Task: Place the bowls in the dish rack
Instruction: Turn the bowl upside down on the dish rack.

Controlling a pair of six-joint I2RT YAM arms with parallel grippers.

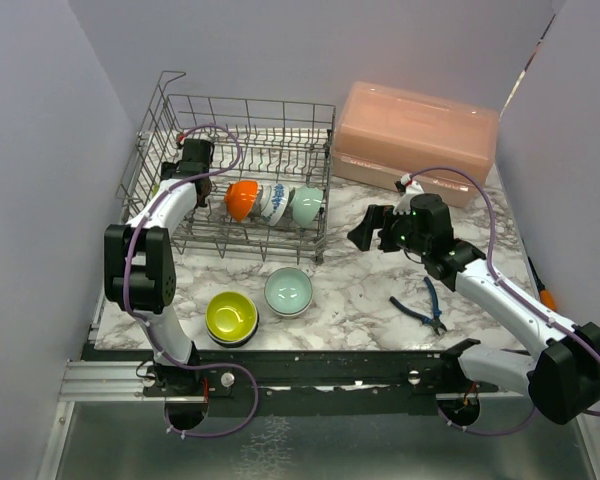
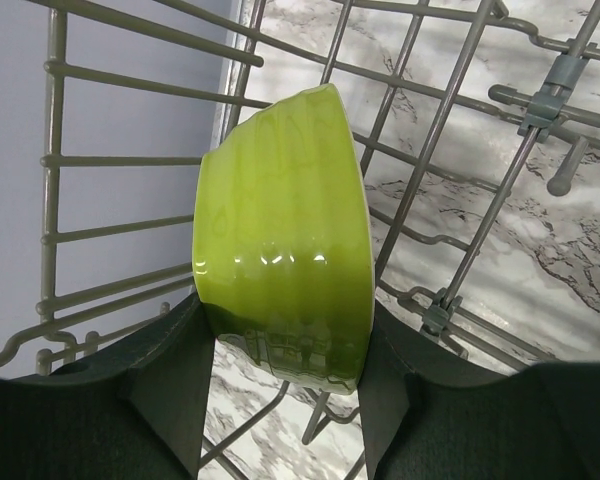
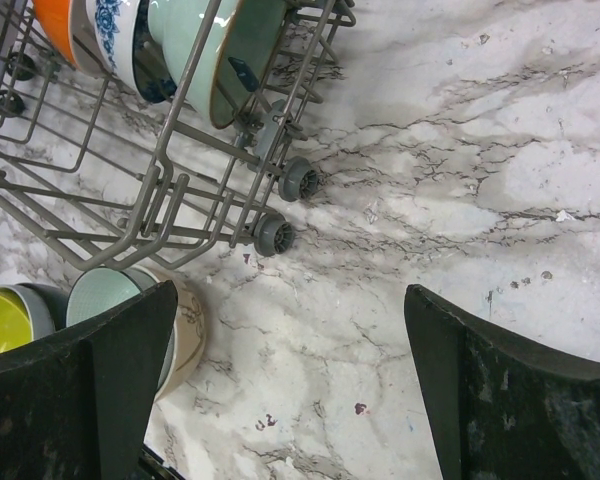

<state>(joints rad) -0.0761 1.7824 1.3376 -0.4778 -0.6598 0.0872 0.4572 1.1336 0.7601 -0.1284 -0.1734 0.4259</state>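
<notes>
White marble with grey veins is covering the table [image 1: 360, 300], and plain pale walls are standing around it. The dish rack [image 1: 180, 110], a big grey wire basket on little wheels, is sitting at the back left corner of the table. The left gripper [image 2: 285, 330] is reaching down into the left end of the rack. Its two dark fingers [image 2: 170, 400] are squeezing a lime-green bowl [image 2: 280, 220] from both sides, so it is gripping that bowl. The bowl is standing up on its edge among the rack's wires. Three more bowls are standing on edge in a row in the right half of the rack, each touching the next: an orange bowl [image 1: 241, 199], then a white bowl with blue patterns [image 1: 272, 203], then a pale teal bowl [image 1: 307, 205]. The right gripper [image 3: 290, 320] is hanging over bare marble just beside the rack's right end, with its fingers spread wide apart and holding nothing. Near the front edge of the table, in front of the rack, two small stacks are waiting side by side. A yellow bowl [image 1: 231, 314] is sitting on a darker one, and a teal bowl [image 1: 288, 291] is sitting in a beige bowl [image 3: 188, 325]. A pink lidded box [image 1: 415, 135] is lying at the back right corner. Blue-handled pliers [image 1: 420, 306] are lying on the table's right half, under the right arm.
</notes>
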